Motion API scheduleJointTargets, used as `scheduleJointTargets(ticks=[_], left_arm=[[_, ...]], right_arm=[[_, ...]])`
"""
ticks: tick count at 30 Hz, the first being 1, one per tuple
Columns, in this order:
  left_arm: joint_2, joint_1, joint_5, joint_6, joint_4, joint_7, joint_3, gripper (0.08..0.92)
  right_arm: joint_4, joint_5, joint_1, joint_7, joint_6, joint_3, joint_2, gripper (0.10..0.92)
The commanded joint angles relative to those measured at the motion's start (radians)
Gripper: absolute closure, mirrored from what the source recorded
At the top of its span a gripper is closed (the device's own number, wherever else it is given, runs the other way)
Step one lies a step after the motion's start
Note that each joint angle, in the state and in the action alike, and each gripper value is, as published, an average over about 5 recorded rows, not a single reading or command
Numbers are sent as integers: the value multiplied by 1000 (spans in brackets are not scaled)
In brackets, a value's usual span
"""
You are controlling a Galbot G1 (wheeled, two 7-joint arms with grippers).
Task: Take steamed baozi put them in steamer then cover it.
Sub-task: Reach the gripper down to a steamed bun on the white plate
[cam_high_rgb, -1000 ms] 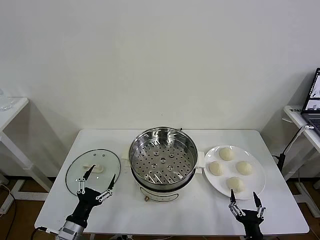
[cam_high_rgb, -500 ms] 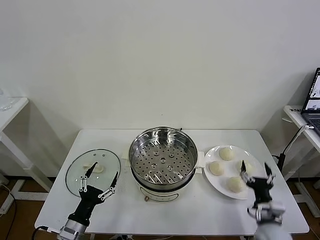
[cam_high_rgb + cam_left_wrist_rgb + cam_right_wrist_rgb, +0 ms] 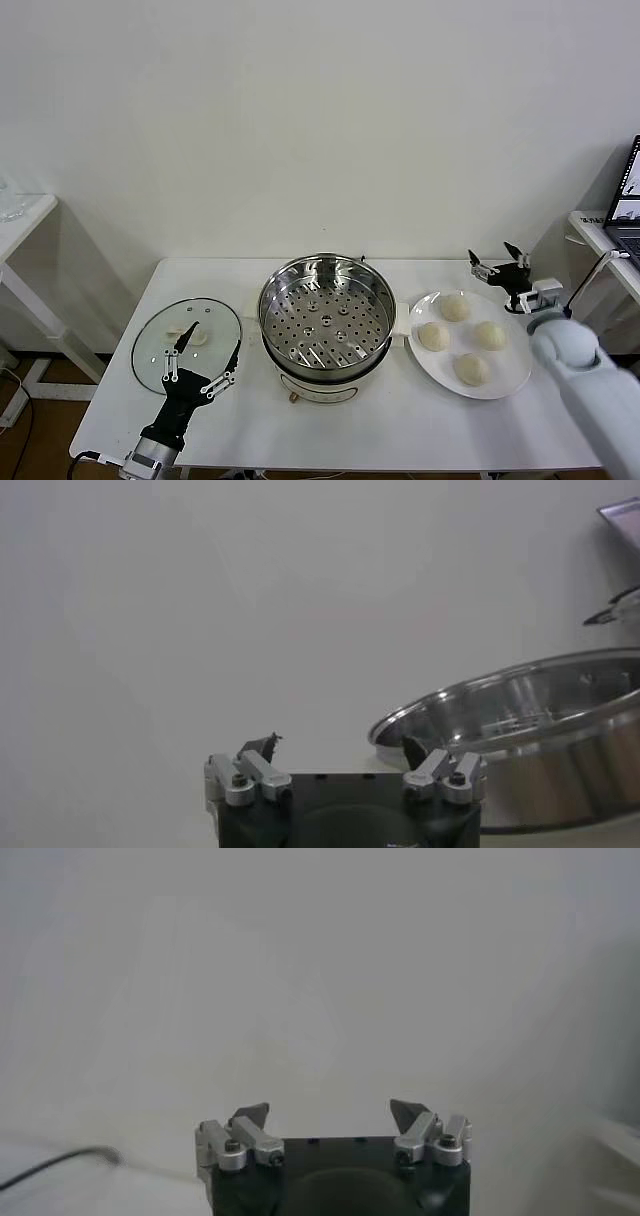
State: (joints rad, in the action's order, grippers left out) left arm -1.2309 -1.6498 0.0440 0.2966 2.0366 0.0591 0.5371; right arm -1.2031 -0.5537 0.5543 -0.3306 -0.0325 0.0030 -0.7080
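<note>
My right claw (image 3: 497, 262) is spread wide and empty, up past the plate's (image 3: 512, 377) far rim. All four baozi (image 3: 454, 308) sit on that plate, right of the steamer (image 3: 326, 315). Left claw (image 3: 206, 362) hangs wide too, over the cover (image 3: 186, 343) lying on the counter (image 3: 400, 425).

no readable text, labels or numbers
</note>
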Motion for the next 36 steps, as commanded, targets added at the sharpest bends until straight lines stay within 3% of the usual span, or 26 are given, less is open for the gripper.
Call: scheduleJointTargets(ticks=[1,6,14,21,36], left_arm=[[-6,-14,0,-1,22,-1,1,177],[-13,-25,0,-1,32,-3,10,177],[-24,-41,0,-2,44,-5,17,177],[-27,-54,0,1,52,-8,28,177],[-31,-60,0,-1,49,-11,25,177]], right_arm=[[401,285,-545,-721,20,-464,52,203],[517,577,-637,-935,123,-485,-44,203],[596,786,-659,-983,192,-499,-188,203],[655,888,-645,-955,224,-493,-274,203],[709,963,-605,-879,259,-472,-334,203]])
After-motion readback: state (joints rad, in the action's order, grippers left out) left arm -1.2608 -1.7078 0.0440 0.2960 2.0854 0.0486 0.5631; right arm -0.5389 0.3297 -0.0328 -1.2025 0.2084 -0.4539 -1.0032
